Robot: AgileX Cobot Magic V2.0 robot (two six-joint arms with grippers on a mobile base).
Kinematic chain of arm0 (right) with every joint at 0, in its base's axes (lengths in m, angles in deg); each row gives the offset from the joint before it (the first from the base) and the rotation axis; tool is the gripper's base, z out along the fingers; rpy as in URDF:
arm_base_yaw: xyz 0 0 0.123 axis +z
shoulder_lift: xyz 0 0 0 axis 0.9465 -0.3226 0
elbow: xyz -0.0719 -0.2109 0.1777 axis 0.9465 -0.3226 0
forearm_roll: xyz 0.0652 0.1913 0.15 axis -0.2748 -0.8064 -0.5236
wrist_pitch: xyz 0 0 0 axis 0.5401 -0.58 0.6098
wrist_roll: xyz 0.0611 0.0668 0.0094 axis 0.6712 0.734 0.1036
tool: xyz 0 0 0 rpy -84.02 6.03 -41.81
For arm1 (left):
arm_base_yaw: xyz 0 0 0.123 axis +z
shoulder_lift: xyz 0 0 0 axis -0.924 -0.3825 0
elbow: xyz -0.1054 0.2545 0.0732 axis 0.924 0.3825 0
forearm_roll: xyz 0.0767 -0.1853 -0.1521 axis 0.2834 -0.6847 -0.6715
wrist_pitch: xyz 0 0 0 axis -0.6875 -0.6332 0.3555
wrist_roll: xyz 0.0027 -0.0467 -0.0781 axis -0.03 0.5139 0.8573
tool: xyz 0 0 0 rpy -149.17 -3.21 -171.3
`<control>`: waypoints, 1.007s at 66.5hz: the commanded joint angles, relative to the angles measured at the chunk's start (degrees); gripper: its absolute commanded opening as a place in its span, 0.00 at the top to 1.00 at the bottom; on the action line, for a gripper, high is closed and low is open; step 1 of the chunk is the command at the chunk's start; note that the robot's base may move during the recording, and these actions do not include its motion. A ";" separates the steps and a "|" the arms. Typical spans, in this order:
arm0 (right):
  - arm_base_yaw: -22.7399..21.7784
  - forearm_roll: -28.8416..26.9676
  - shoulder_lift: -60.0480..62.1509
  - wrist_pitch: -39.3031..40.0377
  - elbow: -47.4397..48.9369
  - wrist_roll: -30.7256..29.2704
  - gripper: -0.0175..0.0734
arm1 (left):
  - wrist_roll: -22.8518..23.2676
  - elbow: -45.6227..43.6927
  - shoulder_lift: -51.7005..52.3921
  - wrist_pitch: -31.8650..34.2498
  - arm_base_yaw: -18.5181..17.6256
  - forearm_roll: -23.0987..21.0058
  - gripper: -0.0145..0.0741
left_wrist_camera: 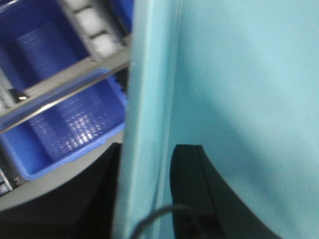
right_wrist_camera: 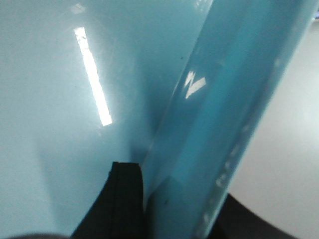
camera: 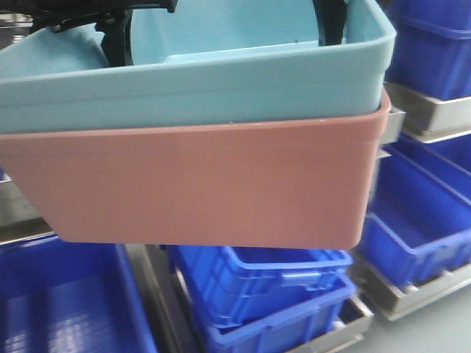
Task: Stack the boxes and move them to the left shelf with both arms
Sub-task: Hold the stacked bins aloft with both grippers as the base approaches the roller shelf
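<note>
The light blue box (camera: pixel 191 88) sits nested inside the salmon pink box (camera: pixel 191 184), and the stack hangs in the air close to the front camera. Black parts of the left arm (camera: pixel 114 37) and the right arm (camera: pixel 331 18) reach down into the blue box at its two ends. In the left wrist view my left gripper (left_wrist_camera: pixel 144 199) is shut on the light blue box's wall (left_wrist_camera: pixel 149 99), one black finger on each side. My right gripper (right_wrist_camera: pixel 179 209) clamps the opposite wall (right_wrist_camera: pixel 214 114) the same way. White rollers and a steel bar of the shelf (left_wrist_camera: pixel 92 25) show beyond the left end.
Dark blue bins (camera: pixel 272 287) stand on steel racks below and to the right (camera: pixel 427 220) of the stack. Another dark blue bin (left_wrist_camera: pixel 65 129) lies under the shelf's front bar (left_wrist_camera: pixel 75 84). A steel rack edge (camera: pixel 434 110) is close to the stack's right corner.
</note>
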 commanded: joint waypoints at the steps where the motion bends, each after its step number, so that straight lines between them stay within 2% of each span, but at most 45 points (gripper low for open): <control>1: 1.46 -4.06 2.20 15.80 2.64 -1.63 0.75 | -2.50 -3.22 3.40 12.79 -3.28 -6.28 0.85; 67: 1.46 -4.06 2.20 15.80 2.64 -1.63 0.75 | -2.50 -3.22 3.40 12.79 -3.28 -6.28 0.85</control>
